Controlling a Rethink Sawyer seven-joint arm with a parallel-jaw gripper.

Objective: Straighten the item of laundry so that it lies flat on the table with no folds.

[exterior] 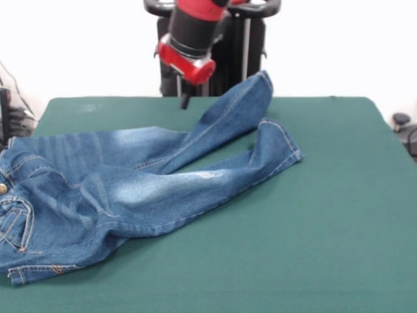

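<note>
Jeans: a small pair of blue denim jeans lies on the table, spread across the picture's left and centre.
Waist end: at the picture's left edge, running out of frame there; a metal button and tan stitching show by the fly and the pocket.
Legs: both run from the left toward the right and up toward the far side of the table.
Far leg: its cuff is lifted off the cloth and stands up, reaching past the table's far edge line in the picture, just right of the arm's tip.
Near leg: its cuff lies on the table right of centre, slightly raised at the hem.
Folds: the thigh area is rumpled, with creases and a rolled edge along the lower left; the faded patches show on the thighs.
Table: dark green cloth, bare over the right third and the near edge.
Arm: red and black arm comes down from the top centre, in front of the black pedestal.
Gripper: only a dark tip shows below the red cuff, near the far edge of the table, just left of the raised leg.
Jaws: cannot tell how far open they are, nor whether they hold the denim.
</note>
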